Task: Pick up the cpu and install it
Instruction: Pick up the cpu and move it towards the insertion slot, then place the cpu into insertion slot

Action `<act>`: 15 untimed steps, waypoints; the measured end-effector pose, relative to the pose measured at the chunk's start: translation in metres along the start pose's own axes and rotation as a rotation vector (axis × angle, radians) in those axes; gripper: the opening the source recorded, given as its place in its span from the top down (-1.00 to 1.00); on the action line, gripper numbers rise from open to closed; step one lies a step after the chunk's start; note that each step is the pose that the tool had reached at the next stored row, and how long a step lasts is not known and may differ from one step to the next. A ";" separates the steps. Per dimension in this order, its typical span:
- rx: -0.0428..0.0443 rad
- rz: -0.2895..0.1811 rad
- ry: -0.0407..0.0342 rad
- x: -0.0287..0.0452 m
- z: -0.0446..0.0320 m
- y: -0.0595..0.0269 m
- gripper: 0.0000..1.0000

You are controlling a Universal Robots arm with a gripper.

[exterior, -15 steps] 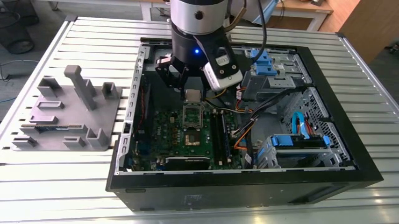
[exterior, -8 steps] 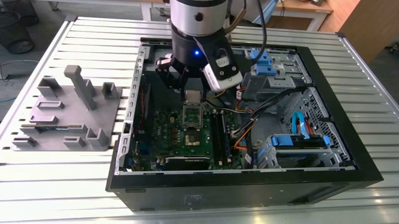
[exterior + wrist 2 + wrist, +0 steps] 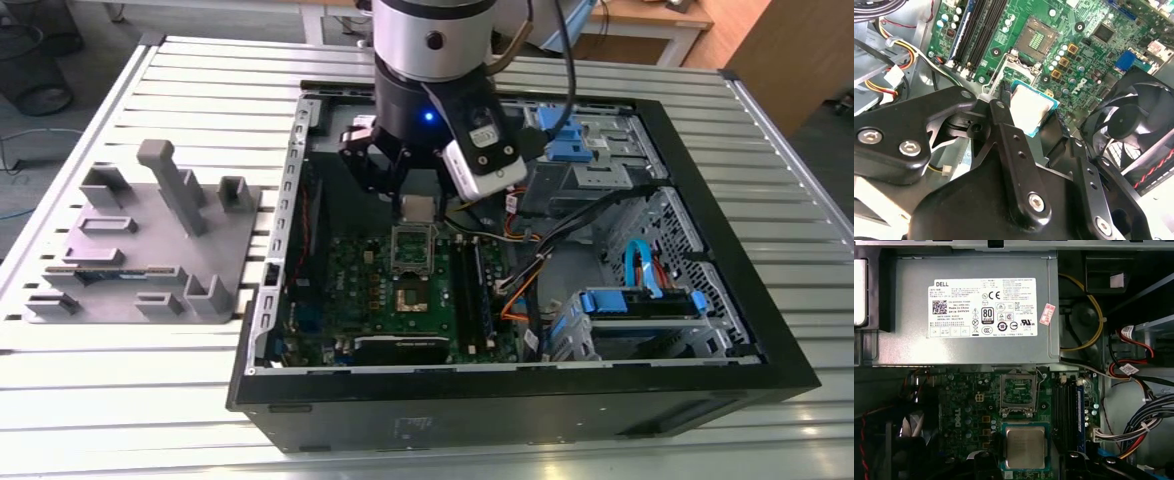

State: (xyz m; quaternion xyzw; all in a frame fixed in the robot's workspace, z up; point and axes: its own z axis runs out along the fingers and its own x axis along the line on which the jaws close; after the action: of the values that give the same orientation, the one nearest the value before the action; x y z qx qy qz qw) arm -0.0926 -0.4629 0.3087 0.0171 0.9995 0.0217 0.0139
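Note:
The cpu (image 3: 1030, 107), a small square chip with a silver top and green rim, hangs between my black fingertips (image 3: 1003, 97) above the green motherboard (image 3: 1089, 60). My gripper (image 3: 1031, 111) is shut on it. In the first wrist view the cpu (image 3: 1025, 447) hides the open socket (image 3: 1018, 390), whose metal frame stands swung open just beyond. In the exterior view the gripper (image 3: 416, 206) holds the cpu (image 3: 418, 208) inside the open computer case (image 3: 747, 330), near the socket (image 3: 412, 252).
A grey power supply (image 3: 969, 310) lies beyond the socket. Memory slots (image 3: 1069, 405) and bundled cables (image 3: 1134, 430) run beside it. A black fan (image 3: 1134, 125) is close to the fingers. A grey studded tray (image 3: 147, 250) rests on the table at the exterior view's left.

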 end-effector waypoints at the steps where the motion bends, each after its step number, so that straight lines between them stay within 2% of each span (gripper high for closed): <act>1: -0.0001 0.000 0.0000 -0.0006 0.0003 -0.0004 0.06; 15: -0.0001 0.000 -0.0001 -0.0011 0.0036 -0.0017 0.06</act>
State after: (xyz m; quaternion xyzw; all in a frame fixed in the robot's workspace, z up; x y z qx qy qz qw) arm -0.0915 -0.4645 0.3051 0.0171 0.9995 0.0217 0.0140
